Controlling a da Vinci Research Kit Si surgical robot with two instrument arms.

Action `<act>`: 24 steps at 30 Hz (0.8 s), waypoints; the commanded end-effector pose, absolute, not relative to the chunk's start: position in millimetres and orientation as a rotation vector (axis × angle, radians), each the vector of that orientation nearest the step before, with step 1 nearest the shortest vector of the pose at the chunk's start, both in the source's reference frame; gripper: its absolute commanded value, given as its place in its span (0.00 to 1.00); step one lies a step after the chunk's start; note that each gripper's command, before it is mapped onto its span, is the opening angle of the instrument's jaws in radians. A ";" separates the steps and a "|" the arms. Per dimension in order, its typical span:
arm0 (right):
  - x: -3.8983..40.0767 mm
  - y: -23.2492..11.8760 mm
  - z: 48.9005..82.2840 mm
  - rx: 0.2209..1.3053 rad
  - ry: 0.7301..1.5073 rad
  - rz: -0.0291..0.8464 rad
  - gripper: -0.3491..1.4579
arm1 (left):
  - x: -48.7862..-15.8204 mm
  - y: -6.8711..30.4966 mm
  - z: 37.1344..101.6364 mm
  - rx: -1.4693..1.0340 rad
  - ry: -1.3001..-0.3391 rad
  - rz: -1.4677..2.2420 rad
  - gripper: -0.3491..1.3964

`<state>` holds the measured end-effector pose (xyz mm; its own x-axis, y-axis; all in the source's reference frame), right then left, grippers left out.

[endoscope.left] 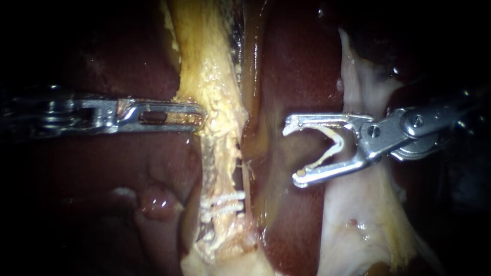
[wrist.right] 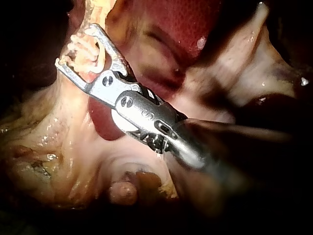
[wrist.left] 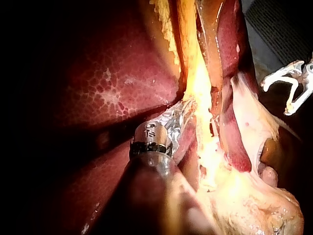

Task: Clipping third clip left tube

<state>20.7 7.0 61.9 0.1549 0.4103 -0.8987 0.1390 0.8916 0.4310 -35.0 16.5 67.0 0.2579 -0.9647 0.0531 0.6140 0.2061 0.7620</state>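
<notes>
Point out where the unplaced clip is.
Endoscope view: the clip sits between the right instrument's jaws, right of centre, clear of the left tube and higher than the two clips already on it.

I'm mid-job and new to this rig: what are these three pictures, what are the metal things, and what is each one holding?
The metal things are two slender surgical instruments working over a pig's liver. The wide picture comes from the endoscope, and the other two come from a camera on each instrument's arm. The left instrument enters from the left. Its end effector, two small jaws, is shut on the edge of the yellowish left tube. The right instrument enters from the right with its jaws spread wide, carrying a white clip between them, not yet around the tube. Two clips already sit across that tube lower down. Paler tissue lies beneath the right instrument.
</notes>
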 end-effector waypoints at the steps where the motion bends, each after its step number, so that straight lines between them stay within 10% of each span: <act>1: 20.8 7.0 61.8 0.471 1.418 0.204 0.52 | -35.0 16.5 67.0 0.703 -0.607 -1.197 0.00; 24: 30.1 3.4 72.5 0.856 1.172 0.280 0.48 | -27.9 19.1 58.3 0.683 -0.631 -1.230 0.00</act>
